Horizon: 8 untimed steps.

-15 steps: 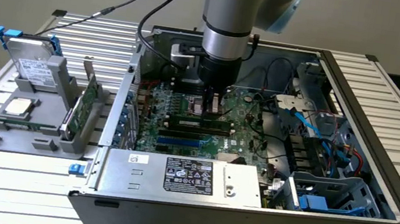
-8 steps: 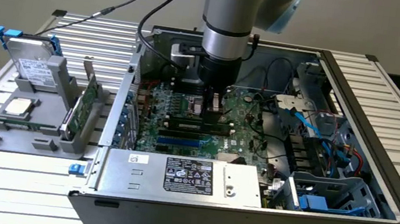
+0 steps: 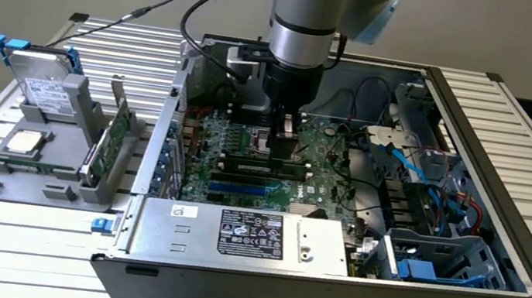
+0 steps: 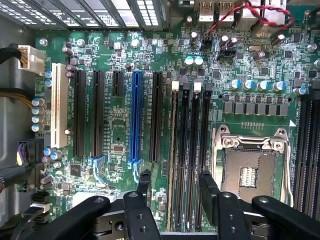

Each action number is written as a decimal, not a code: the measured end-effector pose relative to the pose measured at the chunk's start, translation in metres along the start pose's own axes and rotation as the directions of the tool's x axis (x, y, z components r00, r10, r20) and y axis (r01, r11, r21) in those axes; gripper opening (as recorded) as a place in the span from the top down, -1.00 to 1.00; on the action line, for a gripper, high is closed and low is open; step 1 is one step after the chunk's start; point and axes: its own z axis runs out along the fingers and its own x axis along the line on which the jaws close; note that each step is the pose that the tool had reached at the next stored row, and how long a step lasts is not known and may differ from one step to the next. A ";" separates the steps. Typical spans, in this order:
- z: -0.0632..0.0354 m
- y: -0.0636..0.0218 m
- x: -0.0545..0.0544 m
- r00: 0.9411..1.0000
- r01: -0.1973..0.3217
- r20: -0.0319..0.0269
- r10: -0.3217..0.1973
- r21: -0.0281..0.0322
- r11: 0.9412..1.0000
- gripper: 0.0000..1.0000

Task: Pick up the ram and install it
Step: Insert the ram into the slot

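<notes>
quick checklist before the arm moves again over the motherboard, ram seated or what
1. Gripper open: ok, its fingers stand apart with nothing between them.
2. Ram in a memory slot: ok, a long stick lies in a slot on the motherboard, right under the gripper.
3. Ram pushed fully home, latches shut: cannot tell.
4. Gripper clear of the ram: cannot tell, the fingers straddle the memory slots closely.
5. Red and black cable away from the fingers: ok.
6. Processor socket untouched: ok, beside the gripper, apart from it.
</notes>
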 end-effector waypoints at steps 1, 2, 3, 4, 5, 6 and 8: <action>-0.0010 0.0006 0.000 1.000 0.000 0.000 0.000 0.000 1.000 -0.03; -0.0011 0.0007 0.000 1.000 0.000 0.000 0.000 0.000 1.000 0.02; -0.0010 0.0007 0.000 1.000 0.000 0.000 0.000 0.000 1.000 0.02; -0.0010 0.0007 0.000 1.000 0.000 0.000 0.000 0.000 1.000 0.15; -0.0011 0.0007 0.000 1.000 0.000 0.000 0.000 0.000 1.000 0.28; -0.0011 0.0008 0.000 1.000 0.000 0.000 0.000 0.000 1.000 0.28; -0.0011 0.0008 0.000 1.000 0.000 0.000 0.000 0.000 1.000 0.51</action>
